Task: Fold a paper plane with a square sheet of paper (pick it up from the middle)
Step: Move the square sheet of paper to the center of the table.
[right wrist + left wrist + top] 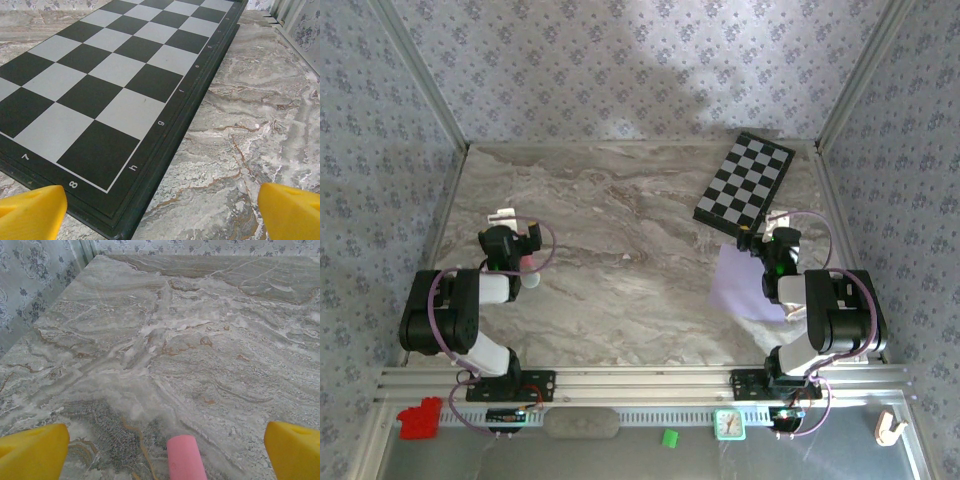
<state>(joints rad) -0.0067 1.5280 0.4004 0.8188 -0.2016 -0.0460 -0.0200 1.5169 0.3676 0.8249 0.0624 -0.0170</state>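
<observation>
Right gripper (160, 215) is held wide, empty, near the square sheet of paper (735, 285); pickup is judged pending, a mid-sheet grasp needed.

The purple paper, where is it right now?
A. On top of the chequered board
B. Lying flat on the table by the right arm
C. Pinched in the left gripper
B: the top view shows the square sheet of paper flat on the table, partly under the right arm, nearer than the chequered board; the left gripper is open and holds nothing.
</observation>
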